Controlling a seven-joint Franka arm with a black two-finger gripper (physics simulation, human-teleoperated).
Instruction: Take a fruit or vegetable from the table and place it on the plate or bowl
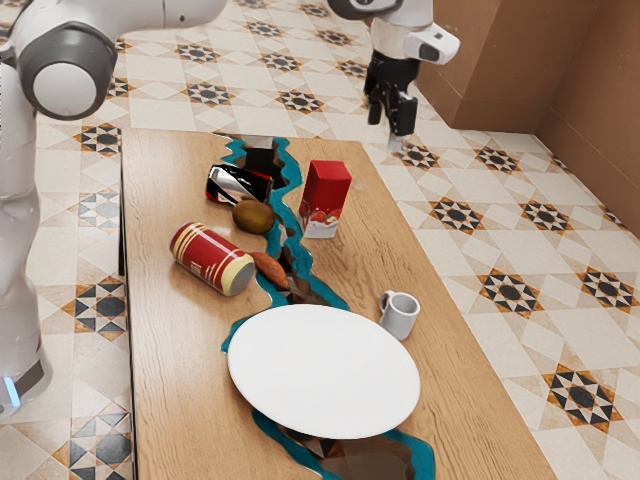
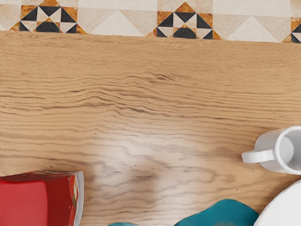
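Observation:
A brown kiwi lies on the wooden table beside the teal inlay. An orange sweet potato rests just in front of it, next to a lying red can. The large white plate sits near the table's front, and its rim also shows in the wrist view. My gripper hangs open and empty, high above the table's far right corner and well away from both the kiwi and the sweet potato.
A red carton stands upright right of the kiwi, and a dark can lies at the back. A white mug stands right of the plate. A teal resin strip runs along the table.

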